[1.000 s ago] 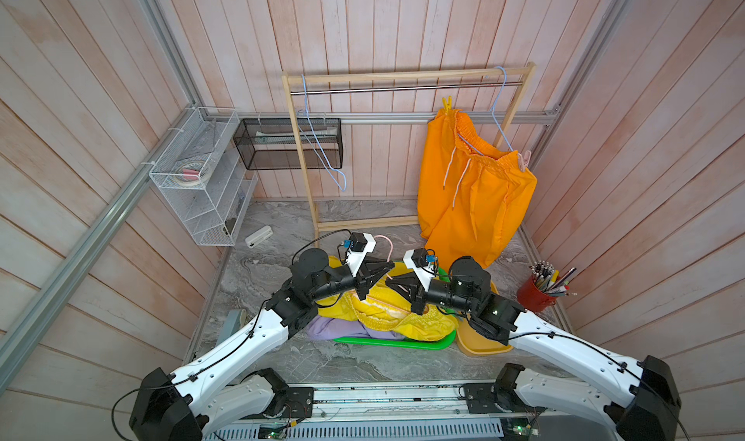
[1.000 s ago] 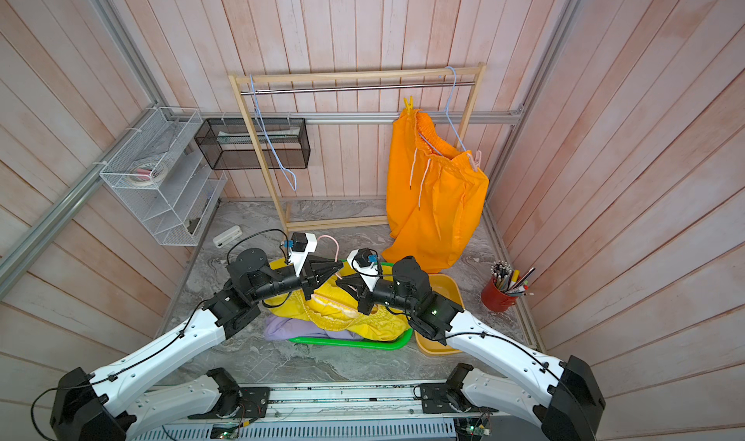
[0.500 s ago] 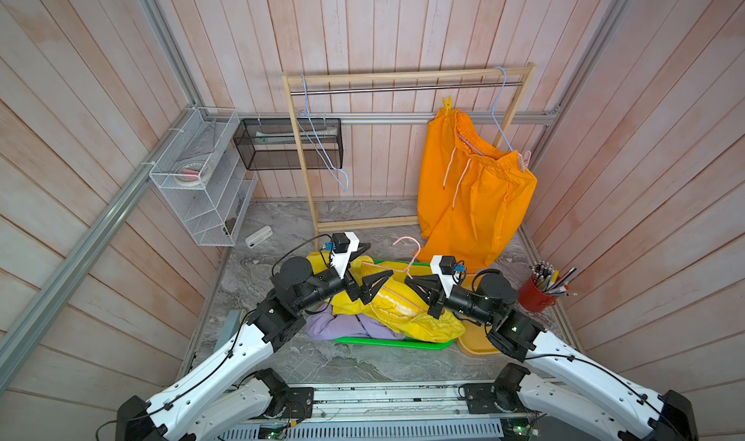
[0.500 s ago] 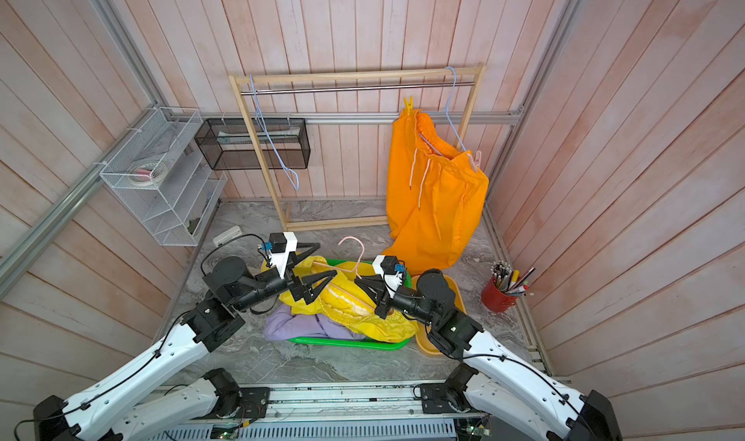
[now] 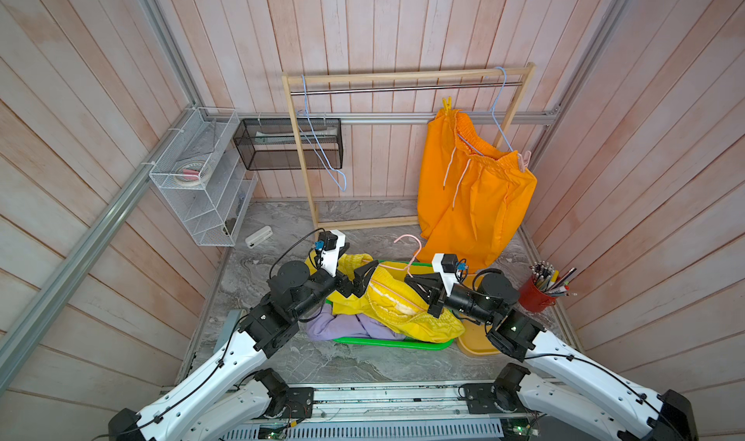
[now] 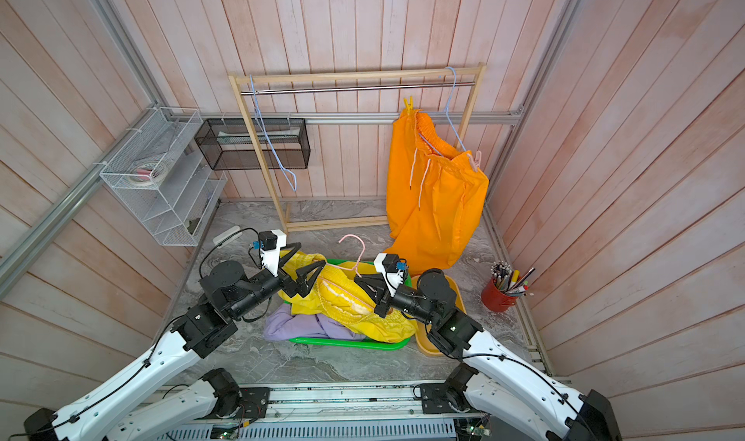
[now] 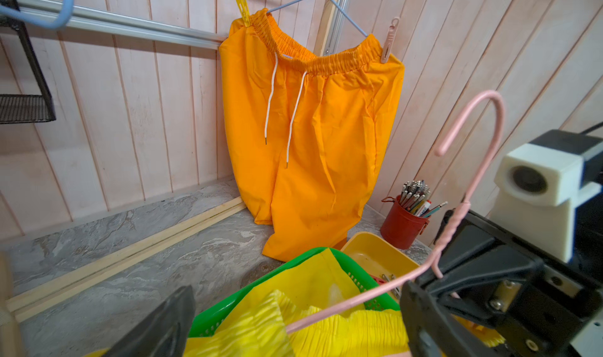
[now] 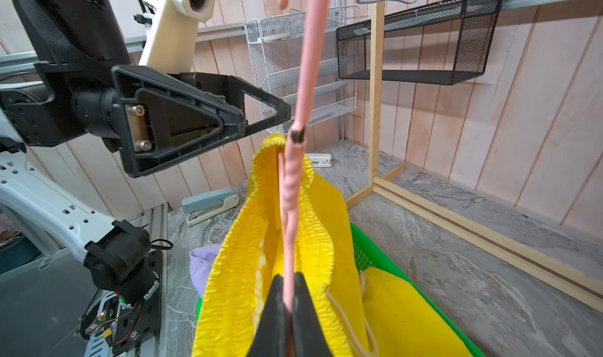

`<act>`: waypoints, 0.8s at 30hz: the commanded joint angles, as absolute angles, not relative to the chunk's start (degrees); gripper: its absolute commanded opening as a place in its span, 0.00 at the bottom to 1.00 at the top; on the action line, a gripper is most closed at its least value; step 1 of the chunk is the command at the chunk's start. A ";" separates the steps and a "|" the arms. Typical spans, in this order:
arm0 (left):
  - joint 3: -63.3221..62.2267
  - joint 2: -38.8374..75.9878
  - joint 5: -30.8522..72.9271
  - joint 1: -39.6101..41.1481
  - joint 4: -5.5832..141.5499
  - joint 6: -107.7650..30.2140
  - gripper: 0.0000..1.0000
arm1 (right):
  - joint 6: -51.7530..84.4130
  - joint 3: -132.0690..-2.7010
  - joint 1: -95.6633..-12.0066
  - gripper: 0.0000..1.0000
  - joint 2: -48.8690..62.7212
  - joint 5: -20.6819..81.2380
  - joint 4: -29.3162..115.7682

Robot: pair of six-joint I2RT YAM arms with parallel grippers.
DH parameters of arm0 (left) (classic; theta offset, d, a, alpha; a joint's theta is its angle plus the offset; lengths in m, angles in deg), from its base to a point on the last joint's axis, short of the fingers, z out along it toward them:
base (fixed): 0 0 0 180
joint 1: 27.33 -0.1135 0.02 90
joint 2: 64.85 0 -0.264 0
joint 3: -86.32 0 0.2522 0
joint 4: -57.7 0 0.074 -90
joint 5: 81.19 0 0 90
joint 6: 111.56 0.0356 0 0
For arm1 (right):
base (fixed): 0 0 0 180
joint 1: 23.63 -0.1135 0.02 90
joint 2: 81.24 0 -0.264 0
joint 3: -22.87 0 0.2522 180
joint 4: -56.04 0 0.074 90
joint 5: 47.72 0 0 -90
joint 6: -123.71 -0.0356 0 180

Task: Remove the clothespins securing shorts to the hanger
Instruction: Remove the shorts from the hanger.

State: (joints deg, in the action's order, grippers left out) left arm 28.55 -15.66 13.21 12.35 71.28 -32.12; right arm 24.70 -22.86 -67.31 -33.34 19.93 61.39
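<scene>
Fabric fills the lower middle of both top views: bright yellow drawstring shorts lie heaped in a shallow green plastic basket on the grey marble-patterned desk, on top of crumpled lilac shorts at the basket's lower left. Just right of the heap, the right gripper is clamped shut on the thin pink wire hanger, whose wire runs along the yellow waistband and whose hook rises above it. From the left, the left gripper stands wide open at the waistband's end, holding nothing. A shallow yellow plastic tray sits just right of the basket, and a red cup of pens stands further right. In the upper right, orange drawstring shorts hang from a pale blue wire hanger on the wooden clothes rack, pinned by a yellow plastic clothespin at one waistband corner and a pale pink plastic clothespin at the other.
</scene>
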 commanded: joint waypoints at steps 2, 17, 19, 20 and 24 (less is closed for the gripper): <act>27.83 -15.46 4.88 12.75 75.69 -33.75 1.00 | 23.17 -24.18 -67.05 0.00 -33.72 20.48 65.86; 25.53 -12.90 -5.55 12.84 84.47 -33.48 0.86 | 23.08 -24.05 -67.05 0.00 -35.00 21.80 65.83; 25.61 -12.97 -6.35 12.81 84.57 -33.36 0.75 | 23.24 -24.20 -67.01 0.00 -35.32 21.78 65.66; 25.62 -13.08 -6.54 12.80 84.57 -33.22 0.70 | 23.26 -24.21 -67.05 0.00 -35.51 21.89 65.57; 25.63 -13.44 -7.42 12.84 84.57 -33.04 0.44 | 23.30 -24.13 -67.05 0.00 -36.23 21.72 65.48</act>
